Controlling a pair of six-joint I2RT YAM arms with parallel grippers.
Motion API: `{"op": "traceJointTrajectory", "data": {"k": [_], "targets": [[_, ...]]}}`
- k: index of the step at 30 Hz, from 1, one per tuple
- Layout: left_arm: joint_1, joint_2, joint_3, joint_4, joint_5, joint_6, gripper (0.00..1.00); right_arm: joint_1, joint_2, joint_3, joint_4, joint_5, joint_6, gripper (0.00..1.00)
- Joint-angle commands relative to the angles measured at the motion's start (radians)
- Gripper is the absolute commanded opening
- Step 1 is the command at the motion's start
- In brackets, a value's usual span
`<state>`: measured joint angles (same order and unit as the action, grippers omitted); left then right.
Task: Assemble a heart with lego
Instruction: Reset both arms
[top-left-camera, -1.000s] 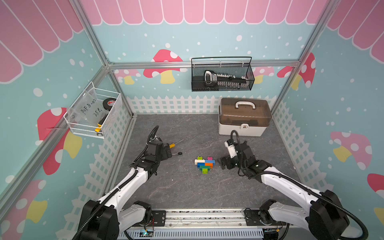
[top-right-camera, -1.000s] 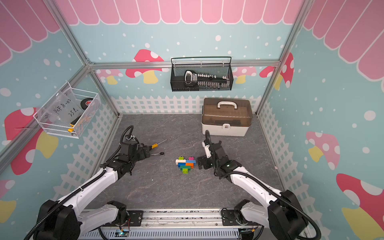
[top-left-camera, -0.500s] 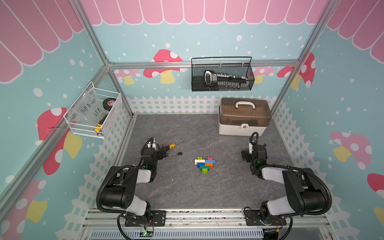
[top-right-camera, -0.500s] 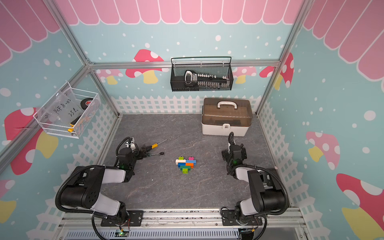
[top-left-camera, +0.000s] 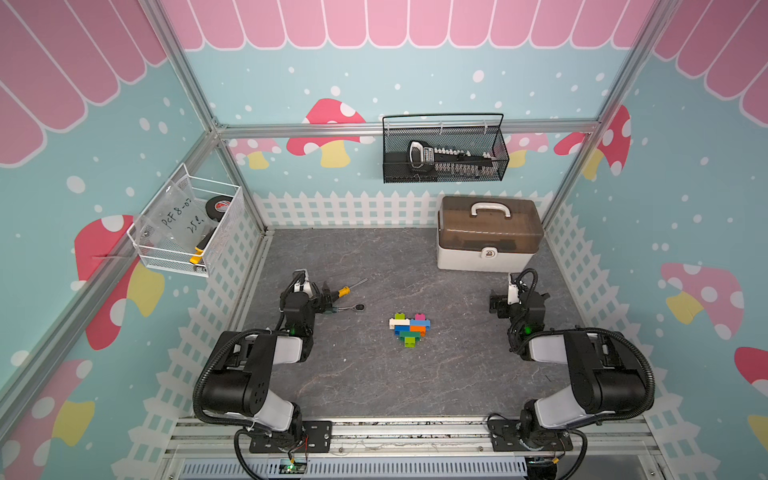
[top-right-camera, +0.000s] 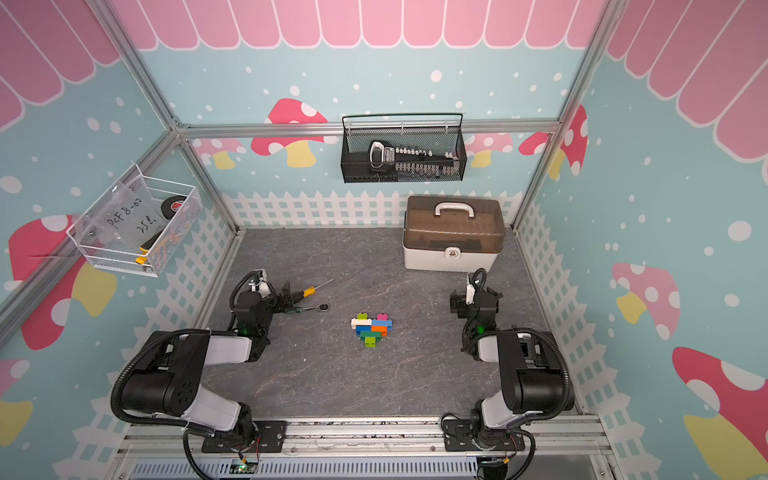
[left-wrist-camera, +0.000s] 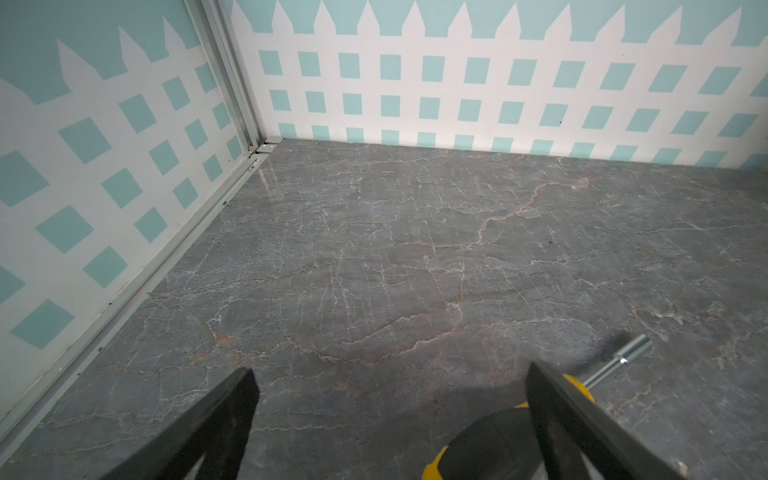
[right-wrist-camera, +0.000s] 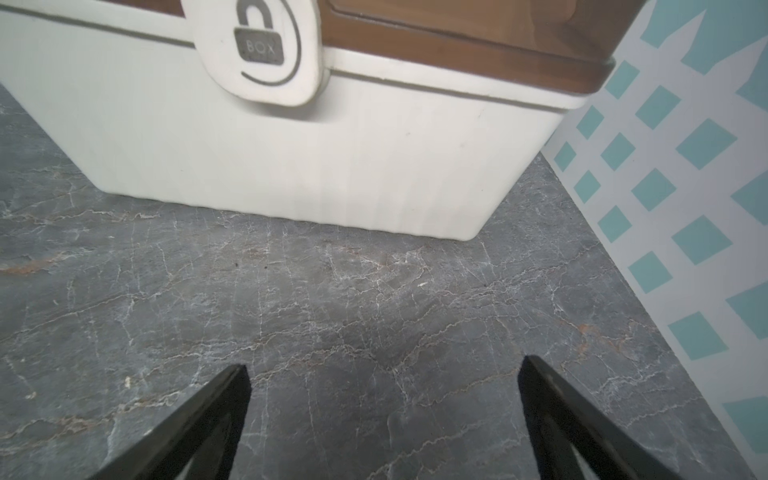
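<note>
My left hand (left-wrist-camera: 390, 368) is spread wide and has nothing in it. My right hand (right-wrist-camera: 384, 361) is spread wide too, and it is empty. They sit low at the two sides of the grey surface (top-left-camera: 374, 374).

The heart (top-left-camera: 409, 327) lies flat in the middle of the surface, between my hands and well apart from both. Its lime tip points toward me. A lime bump and a pink bump are on its far side.

I see no loose bricks, so I think the heart is done. The best thing to do is rest and not bump it.

The yellow-handled screwdriver (top-left-camera: 343, 291) lies just beside my left hand. If I move, I should lift up first. A ratchet wrench (top-left-camera: 351, 308) lies near it.

Farther back, the storage box (top-left-camera: 488, 241) stands shut, near my right hand.
</note>
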<state>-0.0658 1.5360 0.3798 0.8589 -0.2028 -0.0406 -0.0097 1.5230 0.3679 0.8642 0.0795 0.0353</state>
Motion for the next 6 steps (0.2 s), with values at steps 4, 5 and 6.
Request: {"op": "traceJointTrajectory", "data": {"k": [4, 5, 6], "targets": [[0.009, 0.005, 0.022, 0.012, -0.009, 0.006, 1.00, -0.004, 0.002, -0.001, 0.040, -0.017, 0.002, 0.99], [0.010, 0.004, 0.017, 0.018, -0.012, 0.006, 1.00, -0.005, 0.001, -0.001, 0.040, -0.017, 0.002, 0.99], [0.008, 0.006, 0.013, 0.029, -0.017, 0.010, 1.00, -0.004, 0.001, -0.001, 0.039, -0.017, 0.003, 0.99]]}}
